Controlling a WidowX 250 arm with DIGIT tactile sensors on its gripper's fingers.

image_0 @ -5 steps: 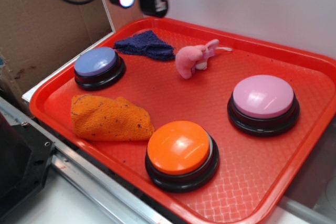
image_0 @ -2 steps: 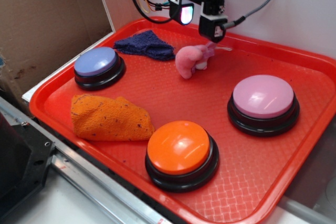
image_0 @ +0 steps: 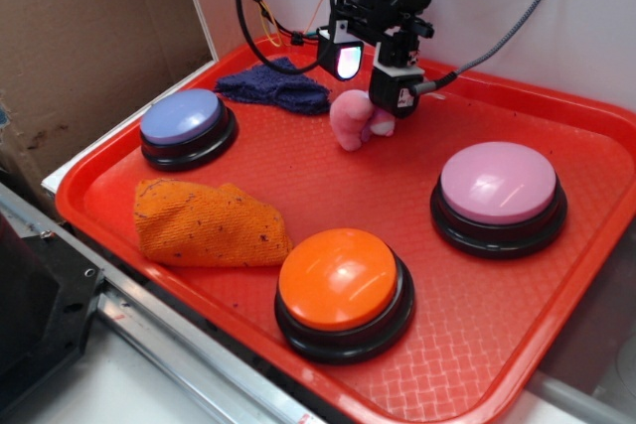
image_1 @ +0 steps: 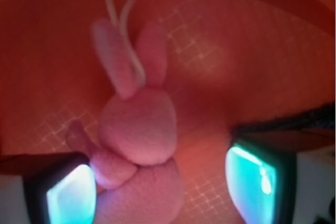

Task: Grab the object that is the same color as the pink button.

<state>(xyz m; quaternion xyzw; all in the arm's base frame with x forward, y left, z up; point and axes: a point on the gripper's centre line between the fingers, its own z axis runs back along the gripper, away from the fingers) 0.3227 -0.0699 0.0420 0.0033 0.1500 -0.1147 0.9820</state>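
Lowered open jaws astride pink toy (image_1: 137,145)

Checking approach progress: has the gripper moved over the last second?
Yes. The gripper went right from above the dark blue cloth and down to the pink plush toy; fingers open.

Pink plush toy (image_0: 350,121) half hidden behind claw (image_0: 383,96); wrist view blurred.

Small pink plush bunny (image_0: 354,122) lies on its side — well apart from the pale-pink domed button (image_0: 498,184).
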